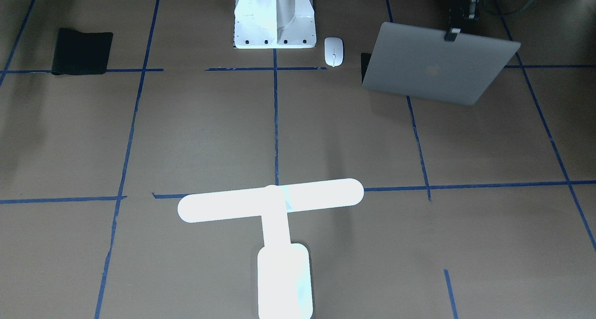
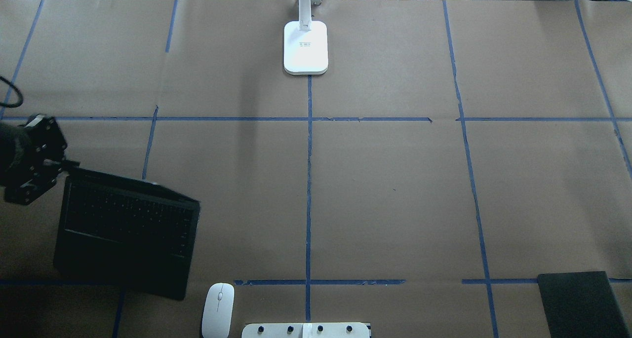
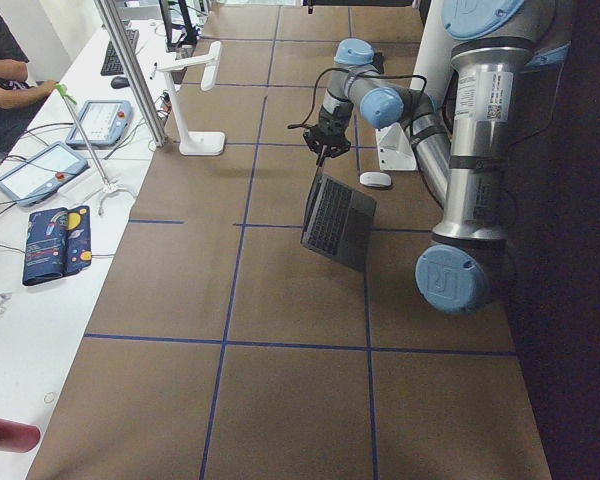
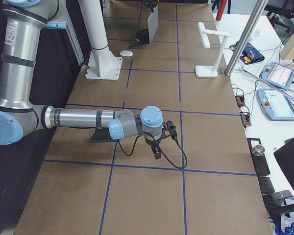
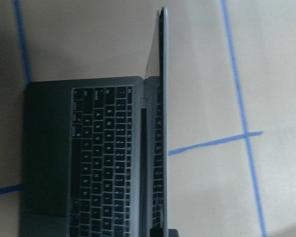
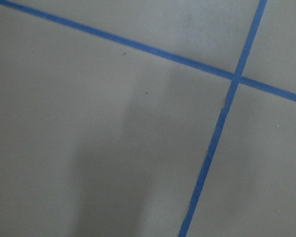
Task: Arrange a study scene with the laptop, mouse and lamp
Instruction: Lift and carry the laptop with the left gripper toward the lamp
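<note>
Laptop: robot's left side, part-open, lid edge clamped by left gripper, probably to move the laptop.
Mouse: just beside it.
Lamp: far centre, upright.
Right gripper: above table; empty; whether open or closed cannot be told.

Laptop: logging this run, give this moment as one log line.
left end effector: clamps laptop lid | lid: open | mouse: free | lamp: unlit
</note>
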Motion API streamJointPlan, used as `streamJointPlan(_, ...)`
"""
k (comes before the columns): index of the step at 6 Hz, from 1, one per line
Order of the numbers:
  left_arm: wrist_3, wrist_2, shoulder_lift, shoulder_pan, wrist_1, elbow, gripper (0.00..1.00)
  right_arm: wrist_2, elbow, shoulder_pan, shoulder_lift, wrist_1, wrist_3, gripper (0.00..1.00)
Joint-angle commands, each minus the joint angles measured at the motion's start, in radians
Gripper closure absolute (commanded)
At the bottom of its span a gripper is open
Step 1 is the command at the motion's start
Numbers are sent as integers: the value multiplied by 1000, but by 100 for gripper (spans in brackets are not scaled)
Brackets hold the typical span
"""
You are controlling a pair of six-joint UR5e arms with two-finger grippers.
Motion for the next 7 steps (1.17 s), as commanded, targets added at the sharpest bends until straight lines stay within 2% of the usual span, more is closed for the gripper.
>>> streamJointPlan(1,17,1,-371,-51,83,310,100,0,-3,2,0,-1,-2,0)
streamJointPlan(3,-3,3,-640,-47,60,577,100,0,-4,0,0,-1,1,0)
streamJointPlan(4,-78,3,-748,-36,13,712,100,0,-4,0,2,-1,4,0)
streamJointPlan(5,-177,16,-758,5,-59,748,100,0,-4,0,2,-1,4,0)
streamJointPlan(7,-328,111,-789,65,-156,866,100,0,-4,0,2,-2,4,0)
